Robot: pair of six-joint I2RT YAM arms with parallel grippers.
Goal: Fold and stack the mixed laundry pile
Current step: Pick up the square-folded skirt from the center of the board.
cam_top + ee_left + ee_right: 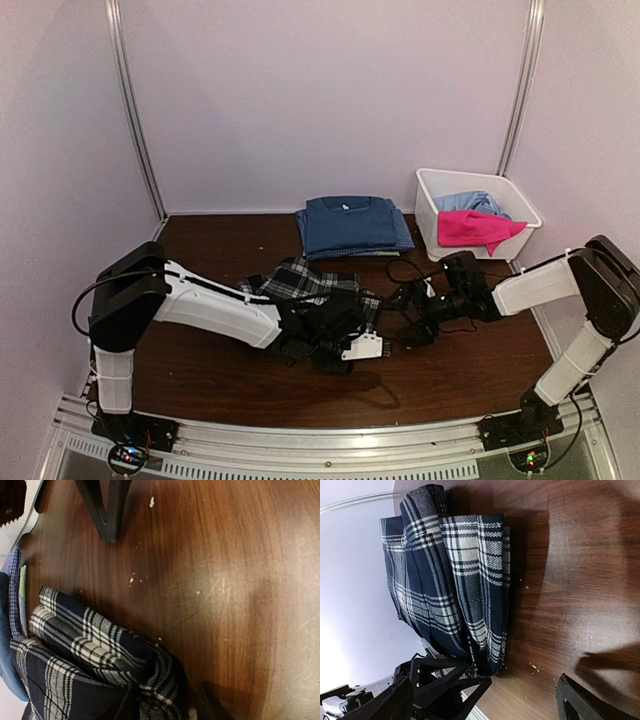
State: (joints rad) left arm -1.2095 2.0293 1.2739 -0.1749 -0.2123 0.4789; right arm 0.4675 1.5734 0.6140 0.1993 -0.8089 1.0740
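Note:
The black-and-white plaid shirt (pixel 300 283) lies folded in a narrow bundle mid-table; it also shows in the left wrist view (pixel 85 650) and the right wrist view (pixel 455 570). My left gripper (pixel 350 345) (pixel 169 705) is closing on its near corner, with bunched plaid between the jaws. My right gripper (pixel 412 318) is open and empty just right of that corner; one of its fingers (pixel 577 700) hovers over bare wood. A folded dark blue T-shirt (pixel 350 225) lies behind. The pink piece (pixel 475 228) and the pale blue piece (pixel 470 203) lie in the bin.
The white plastic bin (pixel 430 222) stands at the back right by the wall. A blue checked cloth edge (pixel 405 238) shows under the T-shirt. Pale walls close the back and both sides. Black cables (pixel 400 272) trail by the right gripper.

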